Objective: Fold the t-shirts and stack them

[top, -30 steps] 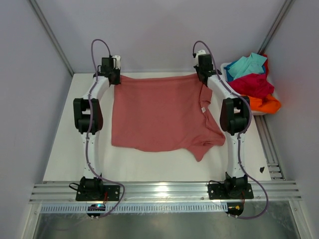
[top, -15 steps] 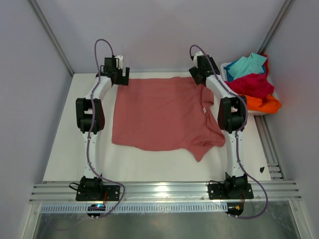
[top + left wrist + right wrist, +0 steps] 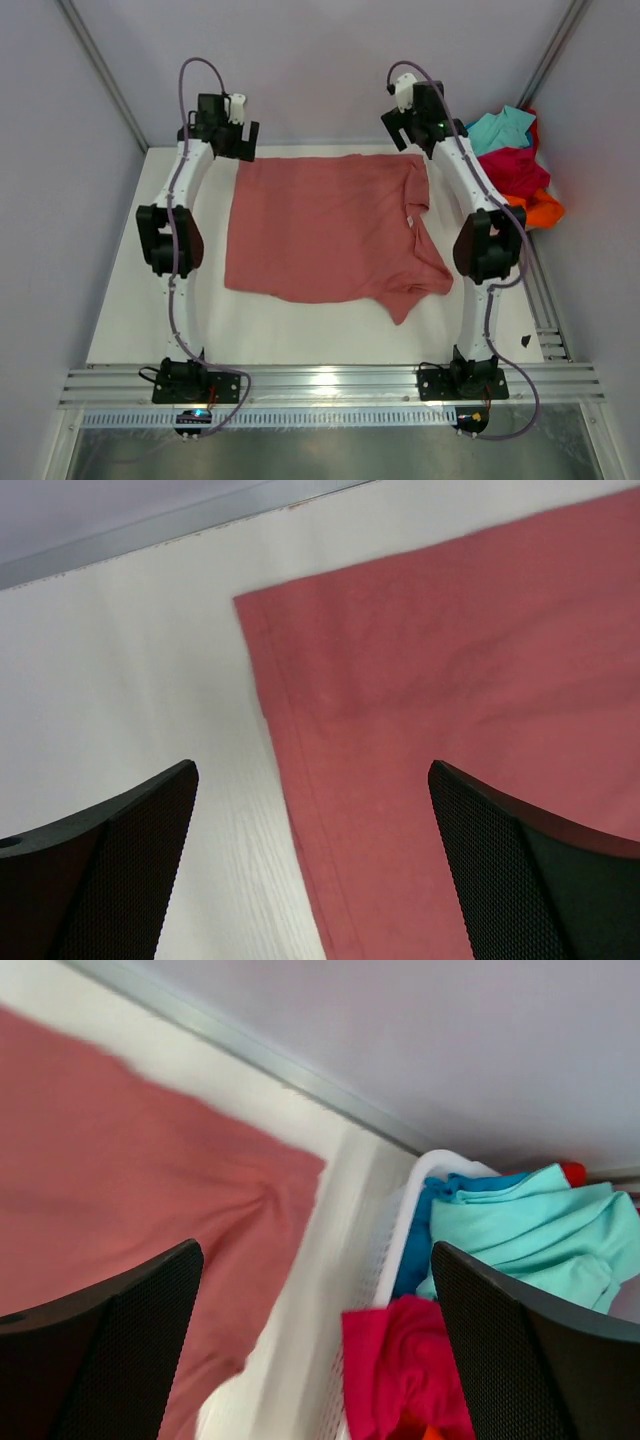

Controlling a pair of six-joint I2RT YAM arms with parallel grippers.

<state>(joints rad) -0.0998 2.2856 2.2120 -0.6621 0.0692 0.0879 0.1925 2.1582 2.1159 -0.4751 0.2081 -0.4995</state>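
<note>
A salmon-pink t-shirt (image 3: 330, 225) lies spread flat on the white table (image 3: 150, 300), a small white label (image 3: 408, 220) near its right side. My left gripper (image 3: 243, 150) hangs open above the shirt's far left corner (image 3: 290, 630), holding nothing. My right gripper (image 3: 408, 132) hangs open above the far right corner (image 3: 270, 1190), also holding nothing. Turquoise (image 3: 498, 130), crimson (image 3: 512, 168) and orange (image 3: 535, 208) t-shirts are heaped at the far right. In the right wrist view the turquoise (image 3: 520, 1230) and crimson (image 3: 400, 1360) ones lie in a white tub (image 3: 405, 1230).
Grey walls close in the table at the back and on both sides. An aluminium rail (image 3: 330, 385) runs along the near edge with both arm bases on it. A small dark scrap (image 3: 526, 341) lies by the right rail.
Both grippers have opened and let go of the pink shirt's far corners, then risen and moved back. The shirt's far edge now lies flat on the table.
</note>
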